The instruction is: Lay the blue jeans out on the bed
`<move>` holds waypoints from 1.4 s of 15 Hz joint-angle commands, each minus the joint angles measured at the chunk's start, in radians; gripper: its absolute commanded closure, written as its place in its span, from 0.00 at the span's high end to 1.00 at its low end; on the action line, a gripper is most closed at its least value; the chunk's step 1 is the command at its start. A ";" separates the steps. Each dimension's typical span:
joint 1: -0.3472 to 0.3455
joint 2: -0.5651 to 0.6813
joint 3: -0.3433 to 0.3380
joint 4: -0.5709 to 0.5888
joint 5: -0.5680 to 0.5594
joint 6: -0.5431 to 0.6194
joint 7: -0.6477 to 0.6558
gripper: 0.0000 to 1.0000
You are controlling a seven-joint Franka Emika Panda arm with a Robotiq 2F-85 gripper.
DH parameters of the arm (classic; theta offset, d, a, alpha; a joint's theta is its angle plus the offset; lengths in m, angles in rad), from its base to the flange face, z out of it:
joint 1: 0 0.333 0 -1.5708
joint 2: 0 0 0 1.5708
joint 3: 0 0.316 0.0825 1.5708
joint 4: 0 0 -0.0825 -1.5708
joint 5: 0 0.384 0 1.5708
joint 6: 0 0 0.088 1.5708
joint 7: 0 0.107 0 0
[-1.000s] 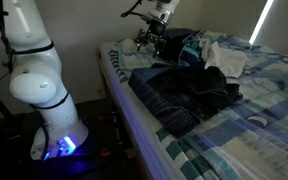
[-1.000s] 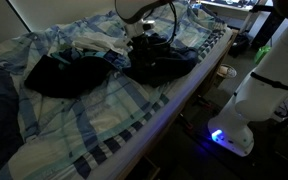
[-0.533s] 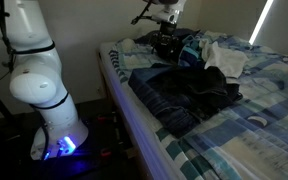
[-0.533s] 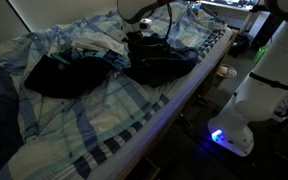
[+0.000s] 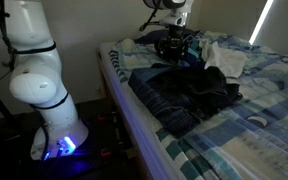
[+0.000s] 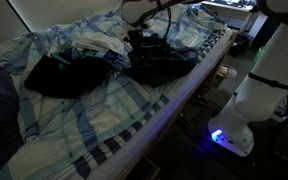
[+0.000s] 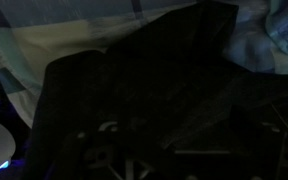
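Note:
The dark blue jeans (image 5: 179, 95) lie crumpled in a heap on the bed with the blue plaid sheet (image 5: 244, 130), near its side edge. They also show in an exterior view (image 6: 162, 66). My gripper (image 5: 171, 46) hovers low over the far end of the heap, also seen in an exterior view (image 6: 140, 39). Its fingers are lost against the dark cloth, so I cannot tell whether they are open or shut. The wrist view is very dark and is filled by dark jeans fabric (image 7: 134, 90).
A white cloth (image 5: 227, 62) lies beside the jeans. Another dark garment (image 6: 64, 75) lies further in on the bed. The robot base (image 5: 50, 141) stands on the floor beside the bed edge (image 5: 134, 120).
My gripper has moved sideways along the head end of the bed, from near the bed edge to over the far end of the jeans heap. The jeans look unmoved.

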 commanded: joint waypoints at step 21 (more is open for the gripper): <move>0.000 0.060 -0.056 -0.040 0.004 -0.041 0.062 0.42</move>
